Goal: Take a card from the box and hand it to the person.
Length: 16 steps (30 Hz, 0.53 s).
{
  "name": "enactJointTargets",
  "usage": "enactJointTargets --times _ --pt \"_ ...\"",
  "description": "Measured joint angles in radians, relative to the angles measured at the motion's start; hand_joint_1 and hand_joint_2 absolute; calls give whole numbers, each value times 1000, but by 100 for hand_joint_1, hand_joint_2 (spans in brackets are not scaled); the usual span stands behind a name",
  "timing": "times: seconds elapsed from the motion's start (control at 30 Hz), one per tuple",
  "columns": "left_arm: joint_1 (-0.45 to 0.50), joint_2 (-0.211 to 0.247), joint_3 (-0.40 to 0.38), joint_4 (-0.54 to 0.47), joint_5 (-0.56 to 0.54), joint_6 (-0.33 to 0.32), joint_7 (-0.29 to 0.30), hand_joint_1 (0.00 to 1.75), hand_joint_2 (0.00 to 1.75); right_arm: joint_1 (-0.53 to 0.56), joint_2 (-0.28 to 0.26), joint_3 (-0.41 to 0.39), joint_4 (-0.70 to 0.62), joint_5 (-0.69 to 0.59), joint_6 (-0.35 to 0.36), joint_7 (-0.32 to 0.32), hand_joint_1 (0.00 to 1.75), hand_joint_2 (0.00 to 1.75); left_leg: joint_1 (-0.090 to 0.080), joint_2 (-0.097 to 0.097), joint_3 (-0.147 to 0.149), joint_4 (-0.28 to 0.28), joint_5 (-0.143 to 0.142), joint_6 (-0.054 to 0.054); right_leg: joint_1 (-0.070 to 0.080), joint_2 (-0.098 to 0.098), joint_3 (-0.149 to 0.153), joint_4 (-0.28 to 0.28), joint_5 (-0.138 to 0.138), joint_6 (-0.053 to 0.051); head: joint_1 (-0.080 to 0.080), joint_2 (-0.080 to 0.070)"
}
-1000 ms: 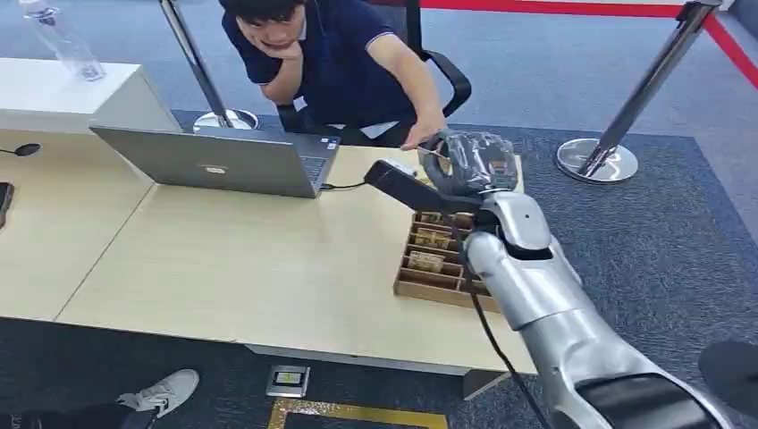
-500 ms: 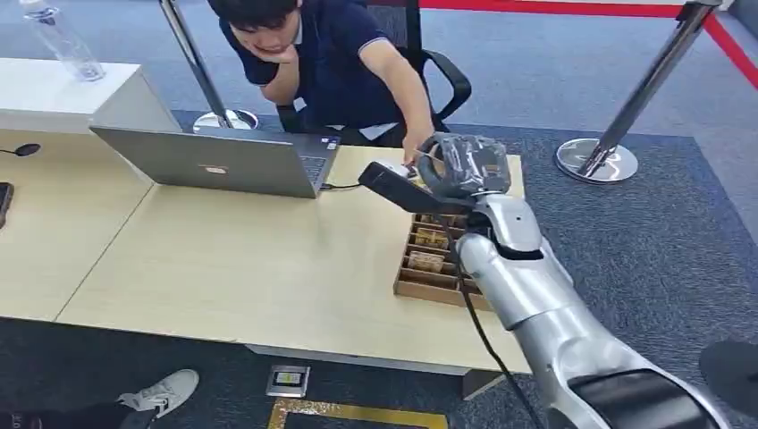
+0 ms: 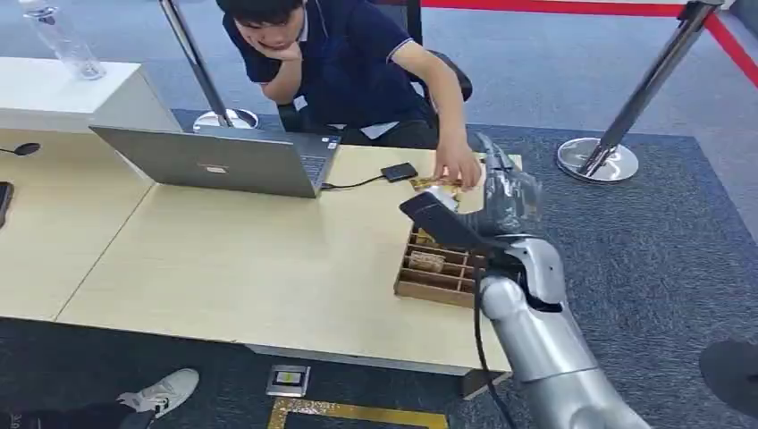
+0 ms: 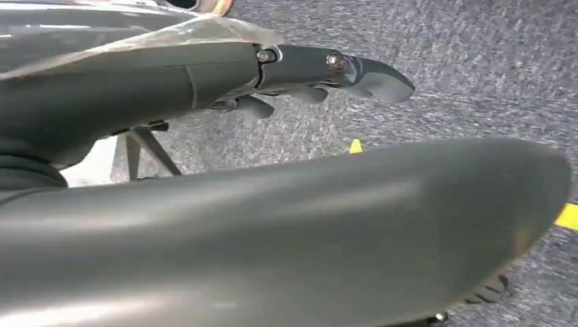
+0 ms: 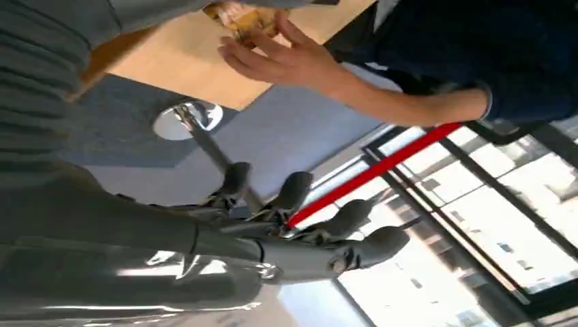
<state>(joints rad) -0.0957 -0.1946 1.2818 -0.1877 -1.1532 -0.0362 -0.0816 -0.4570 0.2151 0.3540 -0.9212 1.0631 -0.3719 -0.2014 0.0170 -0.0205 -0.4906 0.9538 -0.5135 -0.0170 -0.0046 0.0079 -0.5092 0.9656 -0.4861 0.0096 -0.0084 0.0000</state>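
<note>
Now that the card has changed hands: the person's hand [image 3: 458, 166] pinches the card [image 3: 434, 183] above the desk's [image 3: 232, 268] far right corner. A second ago the right hand [image 3: 506, 191] was raised at that spot, meeting the person's fingers.
Right hand: drawn back toward the desk's right edge, above the box [image 3: 436, 279]. The wrist view shows its fingers [image 5: 294, 192] spread and holding nothing.
Left hand: [image 4: 320, 68] hanging over carpet, fingers straight and apart, holding nothing.
Task meaning: handover looks done, since the card is in the person's grip and apart from the robot. Only the arm's retreat is left.
Count, cards: one handed over; a few more in the box's slots, with the far slots hidden by the arm.
Count, others: one box, one person, one laptop [image 3: 223, 163], one small black block [image 3: 399, 172], two barrier posts [image 3: 198, 71].
</note>
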Motion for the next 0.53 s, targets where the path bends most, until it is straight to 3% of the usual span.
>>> enactJointTargets --times 0.23,0.43,0.53 --pt "7 1 2 0 12 7 0 0 0 377 -46 -107 -472 -206 77 -49 0 0 0 0 0 0 -2 0 0 0 0 -1 -1 1 1 0" --pt "8 1 8 0 12 13 0 0 0 616 -43 -240 -701 -354 143 -91 0 0 0 0 0 0 -3 0 0 0 0 -2 -2 1 0 0" --pt "6 1 8 0 13 15 6 0 0 684 -25 -313 -749 -420 239 -35 0 0 0 1 1 0 -3 0 0 0 1 -2 -2 0 0 0"
